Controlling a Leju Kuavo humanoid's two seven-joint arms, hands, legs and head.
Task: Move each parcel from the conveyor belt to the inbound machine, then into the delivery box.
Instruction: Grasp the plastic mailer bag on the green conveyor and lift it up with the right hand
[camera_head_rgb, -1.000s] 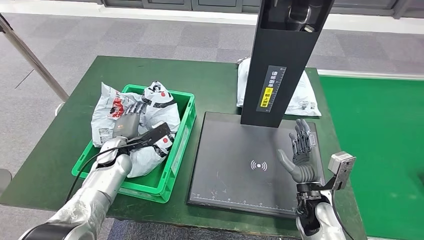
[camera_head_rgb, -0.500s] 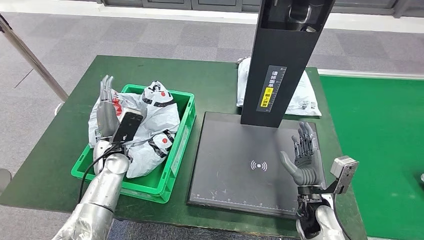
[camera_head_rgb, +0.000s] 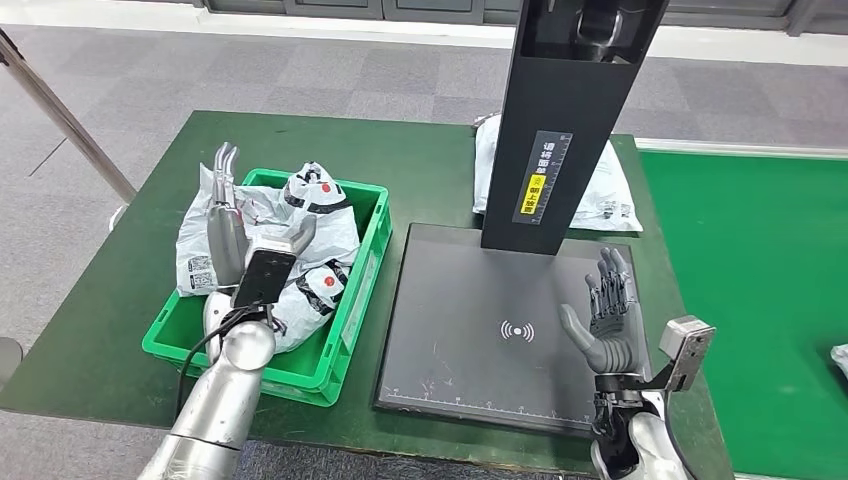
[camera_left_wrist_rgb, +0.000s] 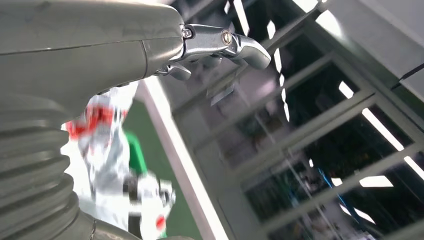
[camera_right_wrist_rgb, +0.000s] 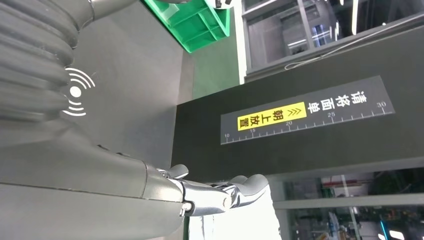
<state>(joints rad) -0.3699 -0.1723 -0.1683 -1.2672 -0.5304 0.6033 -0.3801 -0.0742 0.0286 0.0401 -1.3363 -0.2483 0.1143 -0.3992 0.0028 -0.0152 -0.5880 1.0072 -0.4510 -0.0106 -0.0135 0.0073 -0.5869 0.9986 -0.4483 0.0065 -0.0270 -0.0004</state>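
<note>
Grey carpet surrounds the green worktop in the head view. On it, a green delivery box holds crumpled white parcels; the left hand is raised over them, fingers spread, holding nothing. Right of the box lies the dark inbound machine, its post partly hiding another parcel. The right hand hovers open-fingered over the machine's right edge.

From the left wrist, the hand shows its palm and fingers; parcels and box are blurred.

From the right wrist, the hand is spread beside the machine's post, the box corner cut off.
</note>
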